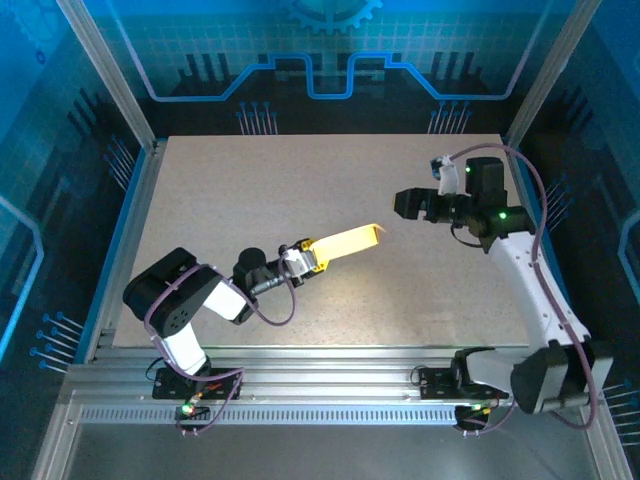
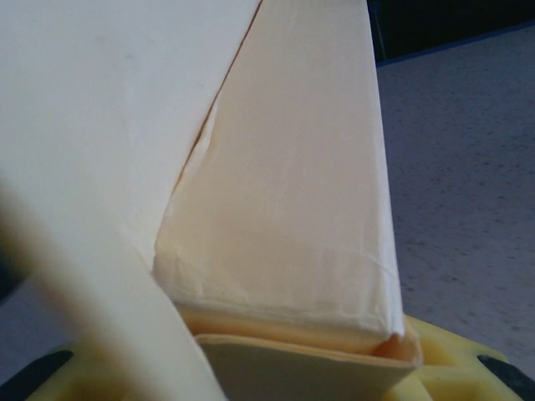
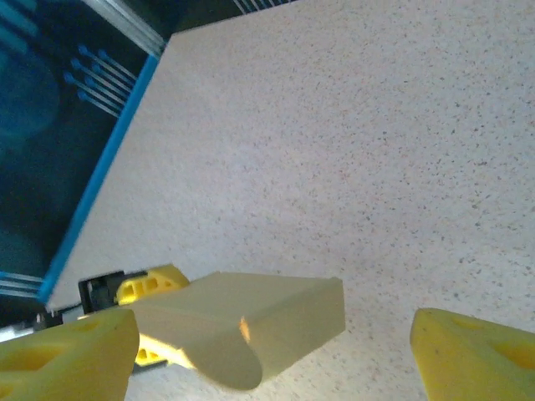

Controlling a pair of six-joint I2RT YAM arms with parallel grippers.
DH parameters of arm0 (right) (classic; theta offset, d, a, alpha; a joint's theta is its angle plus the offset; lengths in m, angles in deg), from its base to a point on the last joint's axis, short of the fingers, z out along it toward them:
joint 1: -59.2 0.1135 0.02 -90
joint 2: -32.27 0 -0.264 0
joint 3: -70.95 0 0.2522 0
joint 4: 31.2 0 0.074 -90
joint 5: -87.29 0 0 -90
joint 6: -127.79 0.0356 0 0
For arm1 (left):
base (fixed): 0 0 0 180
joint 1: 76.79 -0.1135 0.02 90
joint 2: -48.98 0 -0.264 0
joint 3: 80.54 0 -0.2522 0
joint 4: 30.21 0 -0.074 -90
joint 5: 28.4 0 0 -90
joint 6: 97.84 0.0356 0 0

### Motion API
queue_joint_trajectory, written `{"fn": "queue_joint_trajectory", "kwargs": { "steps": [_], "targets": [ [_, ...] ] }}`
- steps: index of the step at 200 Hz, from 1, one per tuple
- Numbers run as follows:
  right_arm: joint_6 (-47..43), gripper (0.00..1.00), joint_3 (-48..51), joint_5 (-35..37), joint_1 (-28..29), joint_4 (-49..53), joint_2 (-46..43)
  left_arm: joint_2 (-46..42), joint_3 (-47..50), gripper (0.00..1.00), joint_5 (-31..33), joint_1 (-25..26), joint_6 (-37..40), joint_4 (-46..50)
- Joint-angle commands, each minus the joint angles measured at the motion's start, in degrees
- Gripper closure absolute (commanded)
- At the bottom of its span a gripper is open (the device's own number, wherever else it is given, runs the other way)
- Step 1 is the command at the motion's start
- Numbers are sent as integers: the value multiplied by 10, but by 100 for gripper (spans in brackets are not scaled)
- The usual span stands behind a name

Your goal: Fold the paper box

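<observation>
**Card box clamped at one end, second end effector standing off**

Close against the left wrist lens is the paper box (image 2: pixel 284 192). It is pale cream-yellow card, matte and thin, with soft wrinkles near its lower edge. One panel overlaps another along a slanting cut edge, and a shadowed seam runs between them. A blurred pale band crosses the lower left corner of that view, too far out of focus to tell which part of the card it is.

At the box's left end, the left end effector (image 1: pixel 305 258) is closed on the card. Its yellow plastic fingers (image 2: pixel 456 359) press in from both sides, and their tips are covered by the card.

From above, the box reads as a narrow, flattened rectangle that slants up and to the right, away from that grip. Beneath it lies the surface (image 1: pixel 300 180), pale and finely speckled. A shadow falls under the box, and its far end is clear of the surface.

The right wrist view shows the box as a shallow block with sharp folded edges and one rounded flap curling from its nearer end. Its underside is hidden.

Right of the box and apart from it, the right end effector (image 1: pixel 403 203) faces the free end. Its chunky yellow fingers (image 3: pixel 476 355) are spread wide, nothing is held between them, and both are cut off by the bottom edge of the frame.
</observation>
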Motion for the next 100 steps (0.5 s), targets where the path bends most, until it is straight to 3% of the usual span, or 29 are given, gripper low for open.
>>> {"fn": "queue_joint_trajectory", "kwargs": {
  "steps": [1,33,55,84,100],
  "targets": [
    [-153,15,20,105,60,47,-54,5,17,70,-23,0,-64,-15],
    [-262,19,43,235,182,67,-69,-2,18,71,-14,-5,-89,-14],
    [-285,23,21,280,221,90,-29,-4,23,74,-29,-5,-122,-15],
    [-291,52,-18,285,230,98,29,-3,28,75,-28,-4,-116,-15],
    [-293,53,-55,275,231,117,64,-3,29,75,-27,-4,-115,-15]
  ]
}}
